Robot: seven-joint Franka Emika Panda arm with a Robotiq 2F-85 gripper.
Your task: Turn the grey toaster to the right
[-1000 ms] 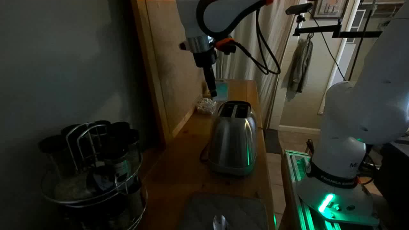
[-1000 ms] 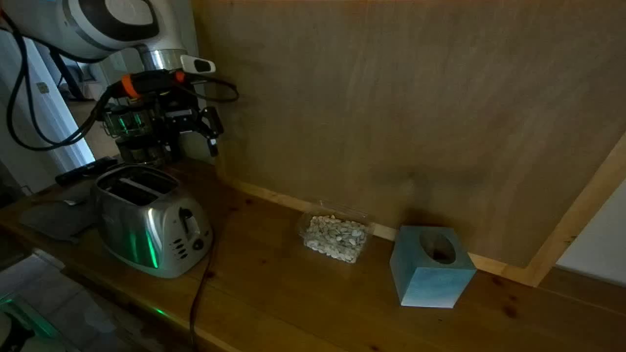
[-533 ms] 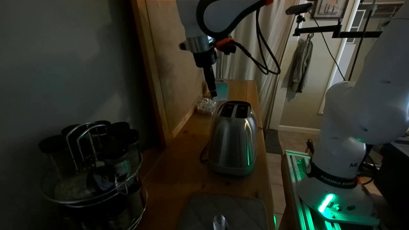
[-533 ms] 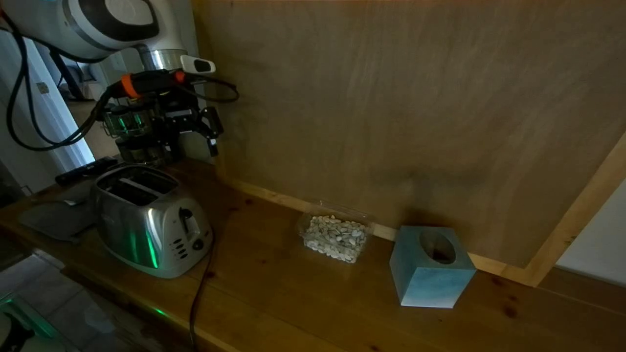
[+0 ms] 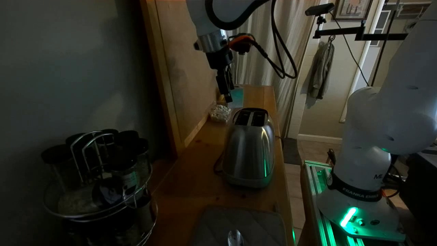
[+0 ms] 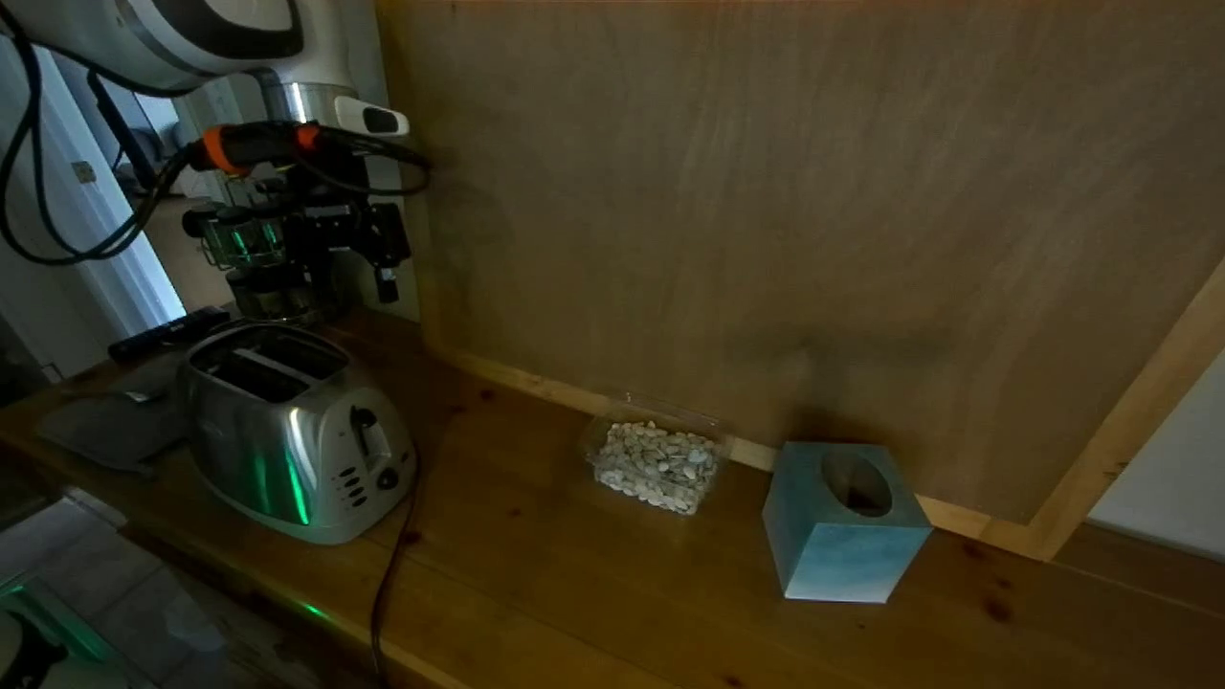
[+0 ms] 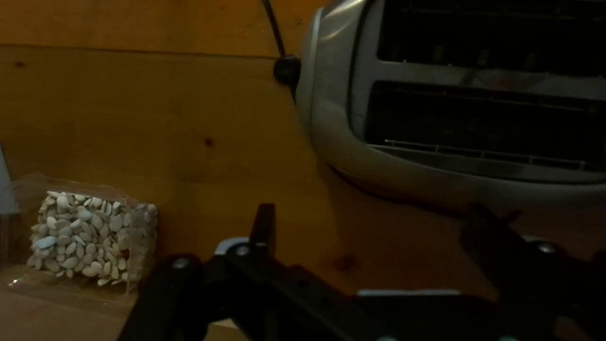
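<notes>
The grey toaster (image 5: pixel 249 150) stands upright on the wooden counter, near its front edge. In an exterior view its end with lever and knob (image 6: pixel 368 459) faces the camera. In the wrist view the toaster (image 7: pixel 331 118) fills the upper right, with its two dark slots. My gripper (image 5: pixel 228 95) is above the counter on the wall side of the toaster, higher than its top. In the wrist view the gripper (image 7: pixel 369 213) is open, its fingers wide apart with nothing between them. The right finger overlaps the toaster's edge there; I cannot tell contact.
A clear plastic container of pale seeds (image 6: pixel 656 467) and a blue tissue box (image 6: pixel 847 522) stand along the wooden wall panel (image 6: pixel 766 239). The toaster's cord (image 6: pixel 388 584) runs over the counter. A grey mat (image 5: pixel 239 225) with a spoon (image 5: pixel 235 238) and a jar rack (image 5: pixel 102 177) lie at the other end.
In the last half second the gripper has turned a little and shifted slightly; both fingers now show apart in an exterior view. Before that it was still. The toaster has not moved.
</notes>
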